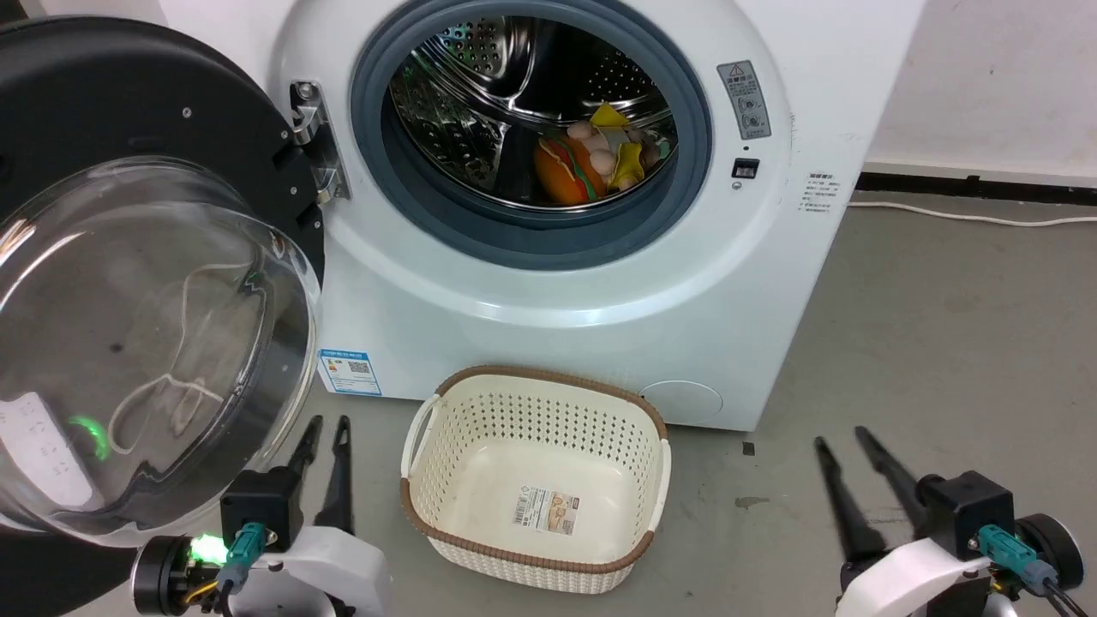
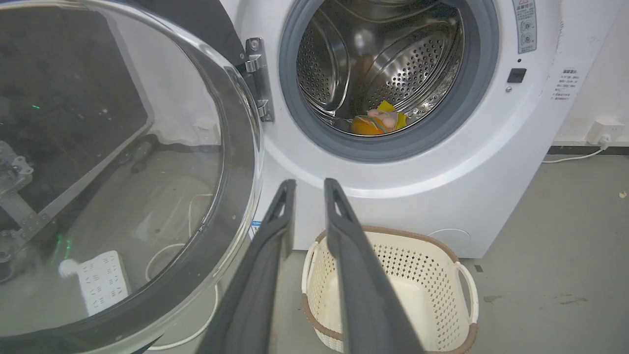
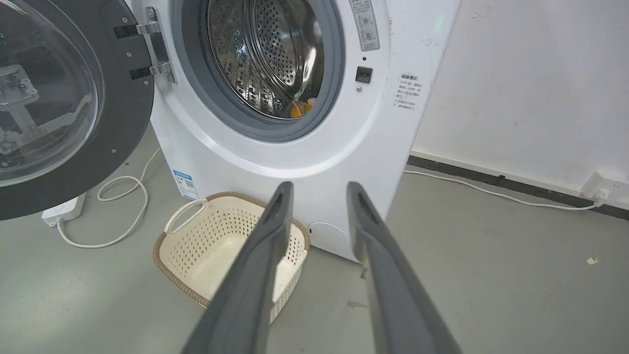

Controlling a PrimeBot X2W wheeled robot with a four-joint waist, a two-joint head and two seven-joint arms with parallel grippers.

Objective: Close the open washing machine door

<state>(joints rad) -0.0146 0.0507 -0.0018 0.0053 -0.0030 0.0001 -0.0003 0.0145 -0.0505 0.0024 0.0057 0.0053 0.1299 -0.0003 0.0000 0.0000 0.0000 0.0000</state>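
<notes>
The washing machine door (image 1: 128, 94) runs off the left edge in the head view, and off the left and top edges in the left wrist view; its full rim cannot be checked. The washing machine (image 1: 548, 326) is cropped at the top. Soft toys (image 1: 570, 171) in the drum lie partly behind the grey gasket (image 1: 514, 246) lip (one orange, burger-like; the rest unclear). Print on the warning label (image 1: 744, 98), blue label (image 1: 350, 371) and basket sticker (image 1: 547, 507) is too small to read. A power strip (image 2: 100, 281) looks distorted through the door glass.

White washing machine (image 1: 557, 343), black-rimmed door (image 1: 103, 94), cream basket (image 1: 480, 428)
</notes>
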